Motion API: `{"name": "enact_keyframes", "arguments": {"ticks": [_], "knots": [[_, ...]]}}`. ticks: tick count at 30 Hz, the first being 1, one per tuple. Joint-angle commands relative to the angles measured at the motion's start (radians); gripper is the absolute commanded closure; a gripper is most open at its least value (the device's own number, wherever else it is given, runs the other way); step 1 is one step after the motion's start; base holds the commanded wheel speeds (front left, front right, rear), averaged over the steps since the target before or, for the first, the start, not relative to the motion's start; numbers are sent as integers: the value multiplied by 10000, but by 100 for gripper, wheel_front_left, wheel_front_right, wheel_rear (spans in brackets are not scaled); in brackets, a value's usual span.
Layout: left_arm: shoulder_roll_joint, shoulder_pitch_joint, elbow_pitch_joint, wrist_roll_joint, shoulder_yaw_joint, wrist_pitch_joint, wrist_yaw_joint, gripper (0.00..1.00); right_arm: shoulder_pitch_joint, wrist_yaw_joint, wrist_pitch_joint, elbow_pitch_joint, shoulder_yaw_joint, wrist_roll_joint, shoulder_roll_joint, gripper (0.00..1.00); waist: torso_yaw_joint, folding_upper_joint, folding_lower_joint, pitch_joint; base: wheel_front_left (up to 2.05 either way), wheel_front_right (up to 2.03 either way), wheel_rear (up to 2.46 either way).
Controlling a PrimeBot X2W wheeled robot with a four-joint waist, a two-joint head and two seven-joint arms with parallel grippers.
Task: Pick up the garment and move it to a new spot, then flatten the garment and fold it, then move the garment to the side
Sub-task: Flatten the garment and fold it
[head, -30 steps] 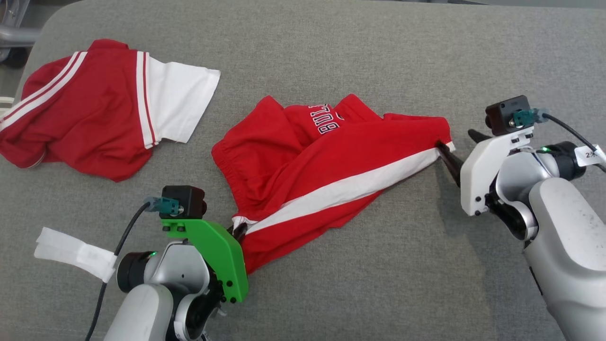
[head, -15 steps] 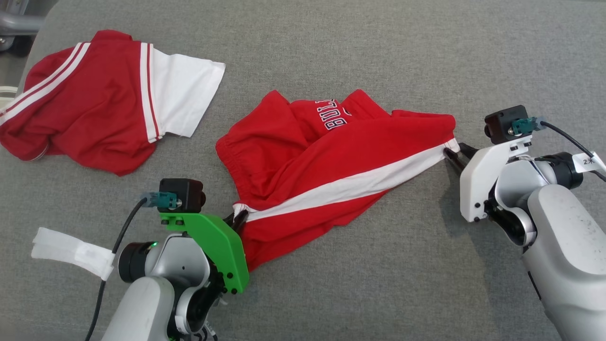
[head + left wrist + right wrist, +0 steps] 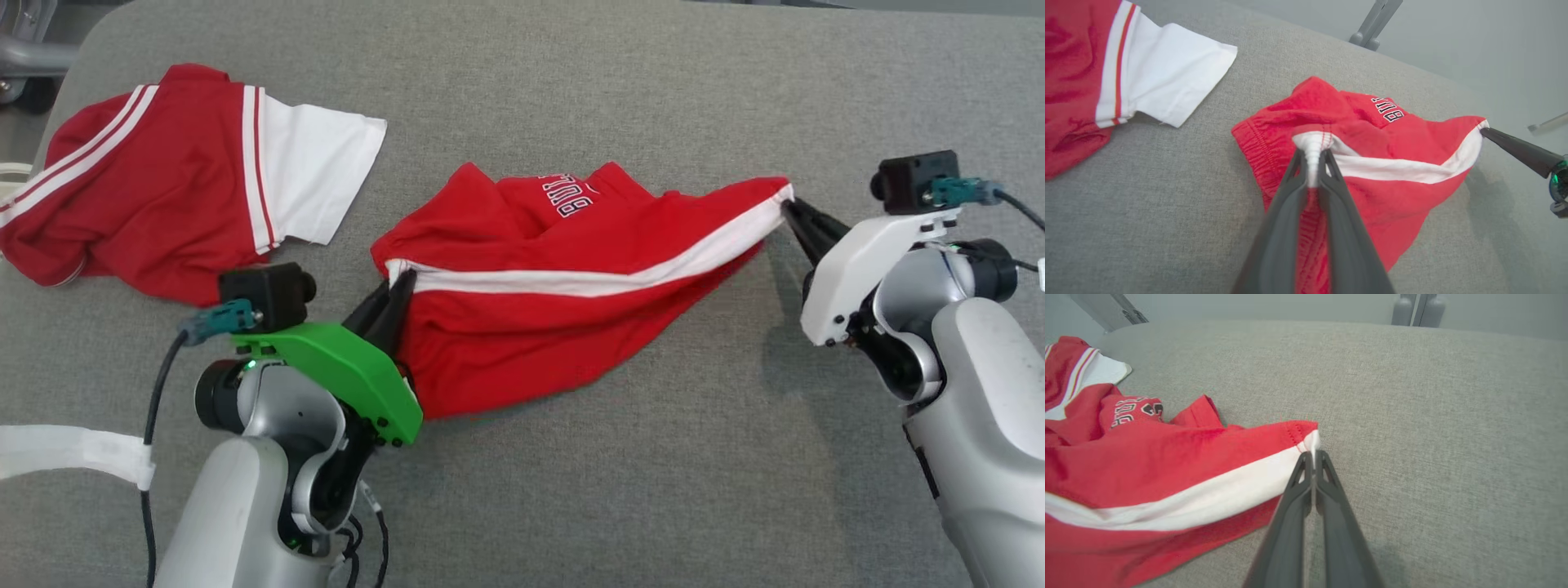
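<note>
— Where are the shorts (image 3: pixel 571 302)?
— In the middle of the grey cushion (image 3: pixel 620 506), pulled out left to right. The white stripe (image 3: pixel 588 282) dips slackly between the grippers, the red cloth below it sags onto the cushion, and the far part is bunched in folds.

— How much room is there around them?
— Bare grey fabric spreads on the near side, on the right and on the far side. To the far left a red and white shirt (image 3: pixel 163 204) lies apart from the shorts, close to the cushion's rounded left corner, with its white sleeve pointing towards them.

— Any writing?
— White block lettering (image 3: pixel 562 196) outlined in black sits on a far fold, upside down from the head. I can read B, U, L, and the rest is tucked into the crease.

— And the arms?
— The left gripper (image 3: pixel 1313 155) comes in from the near left under a green bracket (image 3: pixel 343 376). Its fingers point far-right and are pressed together on the bunched left end of the stripe. The right gripper (image 3: pixel 1313 454) reaches in from the right under a white bracket (image 3: pixel 857 261). Its fingers point left and are closed tight on the stripe's right corner. A white strap (image 3: pixel 73 453) trails off the left arm's cable.
</note>
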Motion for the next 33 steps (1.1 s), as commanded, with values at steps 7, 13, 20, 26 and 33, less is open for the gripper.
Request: {"name": "enact_keyframes", "arguments": {"ticks": [7,13,20,26,33], "knots": [[-202,-1025,-18,-734,450,-970,-389,100,10,-13,-255,-1263,-782,366,-48,100,-439,0,0,-515,0,0,0],[-256,-2027,204,-1087,915,-1752,-626,100,-122,-13,-86,-2375,-1159,664,68,100,-929,0,0,-1065,0,0,0],[-18,-3434,394,-1617,1362,-1796,-932,100,-810,-10,452,-3376,-1136,882,89,100,-1556,0,0,-1282,0,0,0],[81,-4974,727,-2243,1822,-1541,-990,100,-2188,-7,741,-3434,-861,998,231,100,-2039,0,0,-396,0,0,0],[-3,-7110,1309,-2810,2359,-1858,-1011,100,-4575,-7,529,-2466,-366,715,146,100,-2319,0,0,1612,0,0,0]]}}
